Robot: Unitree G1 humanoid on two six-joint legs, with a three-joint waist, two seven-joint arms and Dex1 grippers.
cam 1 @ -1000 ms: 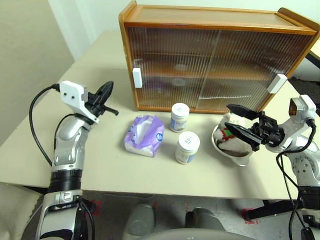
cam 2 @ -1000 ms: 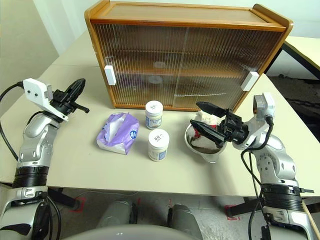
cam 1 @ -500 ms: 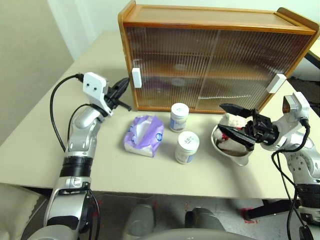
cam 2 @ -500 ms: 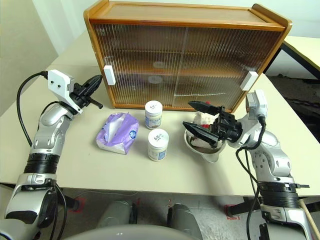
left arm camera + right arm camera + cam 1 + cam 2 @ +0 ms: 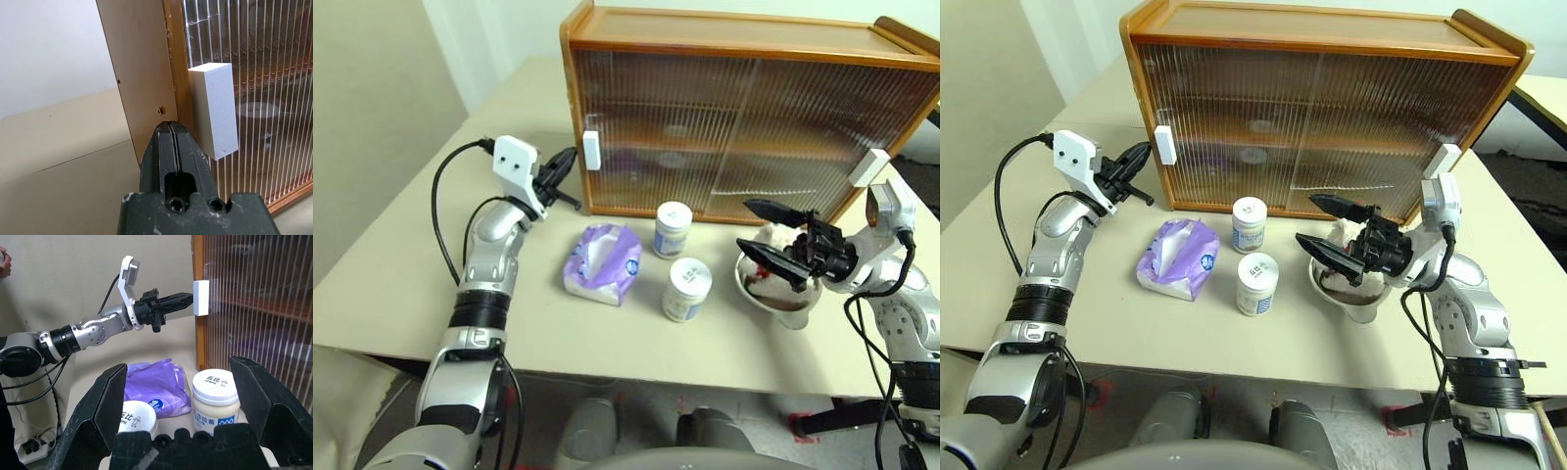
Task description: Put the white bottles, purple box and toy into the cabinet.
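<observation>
The cabinet (image 5: pixel 754 108) stands shut at twelve o'clock on the tabletop (image 5: pixel 401 284), both ribbed doors closed. The left claw (image 5: pixel 570 157) is clenched, its tip just beside the left door's white handle (image 5: pixel 592 150), ready to push it toward three o'clock. The right claw (image 5: pixel 759 227) hangs spread over the toy (image 5: pixel 1340 235) in its bowl (image 5: pixel 783 299). The bottles (image 5: pixel 687 288) look light and slick: grip the sides. The purple box (image 5: pixel 602 262) is soft and will crush. Room lies open at nine o'clock.
</observation>
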